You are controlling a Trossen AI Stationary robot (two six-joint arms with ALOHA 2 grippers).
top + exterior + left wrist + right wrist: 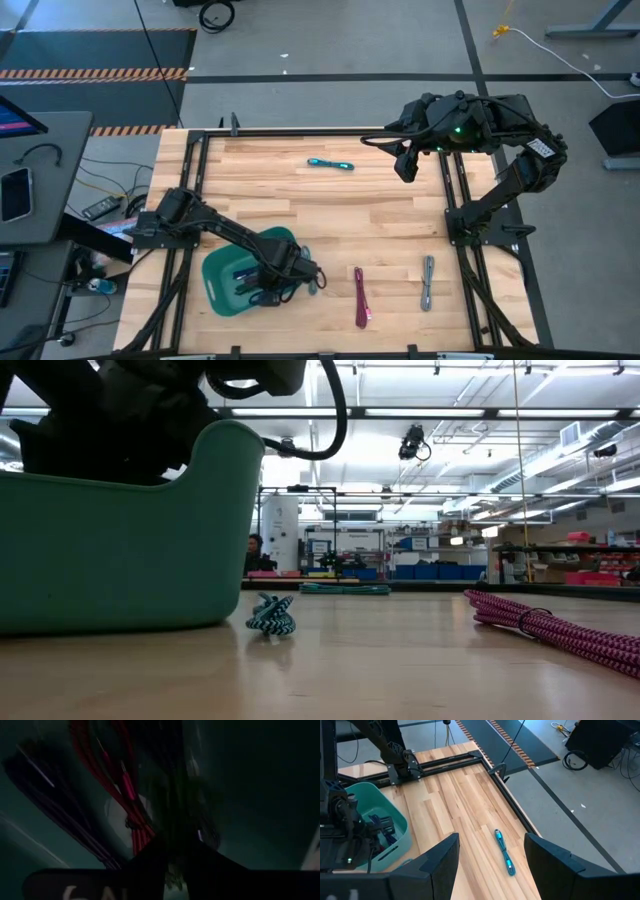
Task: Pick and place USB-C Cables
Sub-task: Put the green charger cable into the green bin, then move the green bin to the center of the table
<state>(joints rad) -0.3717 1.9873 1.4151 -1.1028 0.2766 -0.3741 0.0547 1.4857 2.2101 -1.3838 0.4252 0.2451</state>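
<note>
- The left pincer (pixel 290 280) is lowered into the teal bin (pixel 222 290) at the near left of the counter (pixel 330 210); its wrist view is dark and crowded, and its fingers are nearly closed.
- In that wrist view, red cable strands (pixel 125 795) and dark purple ones (pixel 60 815) lie against the bin's inner wall, seemingly right in front of the fingers.
- From above, dark cables (pixel 243 272) show inside the bin beside the left arm.
- A green-and-black cable bundle (pixel 271 614) lies on the counter just outside the bin's wall (pixel 120 550), near the left pincer in the overhead view (pixel 312 283).
- A magenta cable (pixel 361 297) lies stretched out on the near middle of the counter; the low view shows it too (pixel 545 628).
- A grey cable (pixel 428 282) lies to the right of the magenta one, well apart from it.
- A cyan cable (pixel 330 164) lies alone toward the far edge of the counter, also seen from the right wrist (pixel 504 852).
- The right pincer (pixel 407 165) hangs above the far right of the counter with its fingers spread apart and nothing between them.
</note>
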